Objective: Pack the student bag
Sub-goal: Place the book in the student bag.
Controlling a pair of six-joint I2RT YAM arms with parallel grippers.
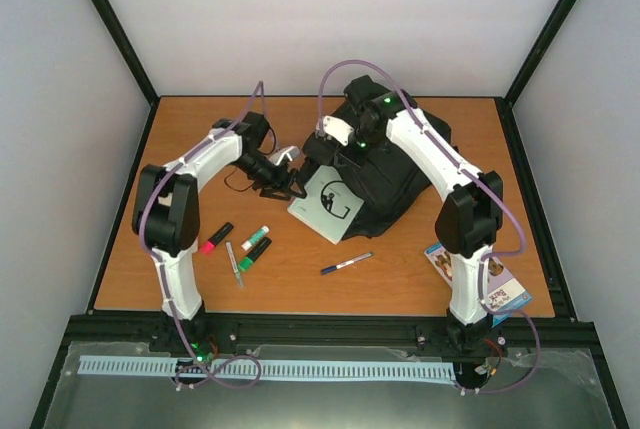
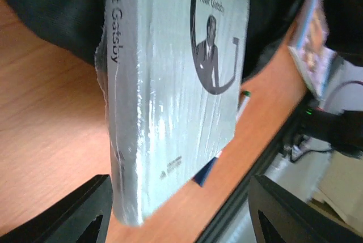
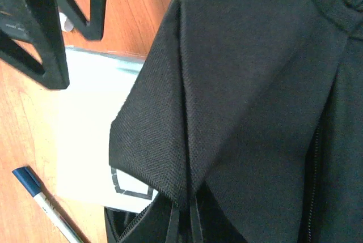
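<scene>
My left gripper (image 1: 283, 185) stands apart, straddling the one book (image 1: 325, 204), which lies half under the flap of the student bag (image 1: 395, 174) at mid-table. My right gripper (image 1: 318, 152) is closed, pinching the bag's fabric. Nearer me lie five pens and markers (image 1: 253, 252) and one leaflet (image 1: 487, 279).

Far centre: student bag (image 1: 400, 169), flap over book (image 1: 325, 207); pen (image 1: 346, 264) before book; markers (image 1: 254, 249) left of pen.
</scene>
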